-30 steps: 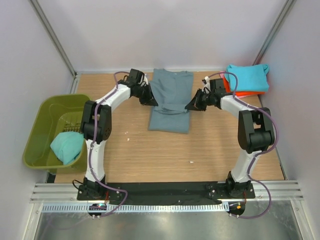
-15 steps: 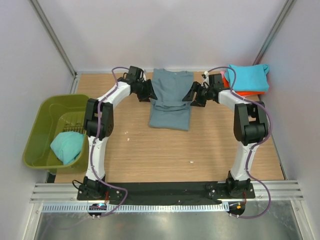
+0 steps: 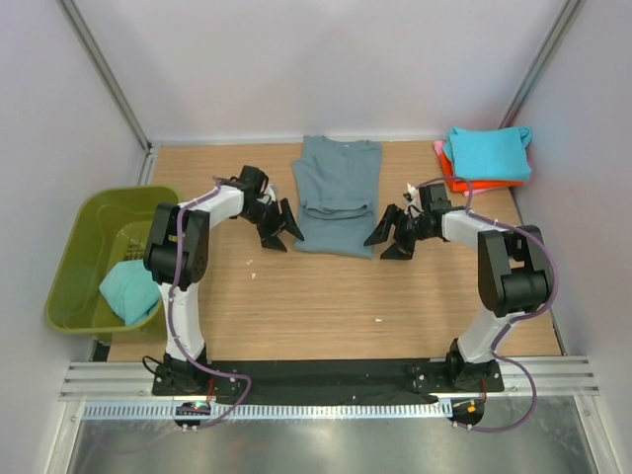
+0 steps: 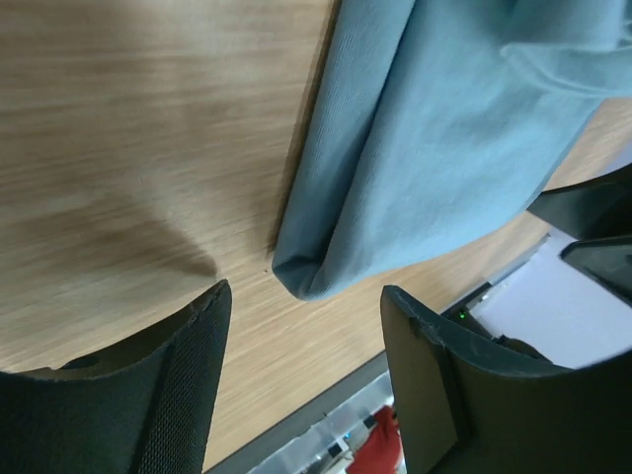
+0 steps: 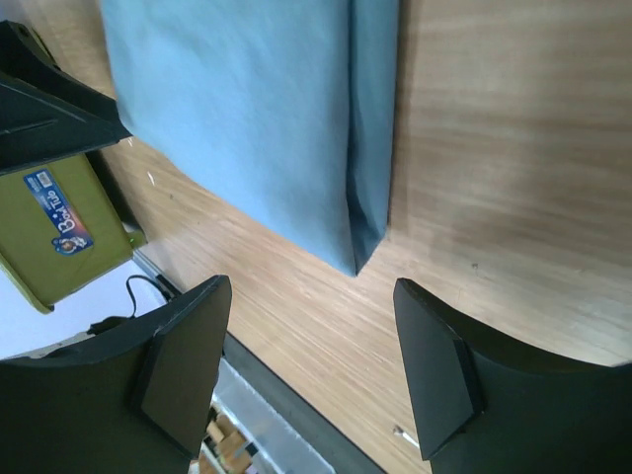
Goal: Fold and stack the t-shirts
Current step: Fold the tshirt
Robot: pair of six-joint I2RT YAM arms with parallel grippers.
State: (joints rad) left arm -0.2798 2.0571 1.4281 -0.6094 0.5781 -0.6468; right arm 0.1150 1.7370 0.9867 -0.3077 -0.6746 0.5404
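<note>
Garment position: slate blue-grey t-shirt [image 3: 337, 188] lies flat on the table [image 3: 296, 306], central in the far half, narrowed to a long strip with a cross fold showing part-way down.
Long axis: runs from the far wall toward my bases, with the near short edge facing me.
Left gripper [image 3: 281, 229]: my jaws stand spread with nothing between them. They sit just beside the strip's near-left corner, which the left wrist view shows ahead of the gap, clear of both fingers.
Right gripper [image 3: 387, 240]: my jaws stand spread and empty, just beside the near-right corner, which is likewise ahead of the gap.
Nearer arm: neither. Each is about equally close to its own corner, one on either side.
Stack: folded turquoise t-shirt [image 3: 486, 153] on orange t-shirt [image 3: 484, 184], far right, well apart from the strip, on my right arm's side.
Waiting item: crumpled turquoise t-shirt [image 3: 130, 289] in olive-green tub [image 3: 79, 237], left.
Next move (judgement): probably pinch both corners together and carry the near edge along the long axis.
</note>
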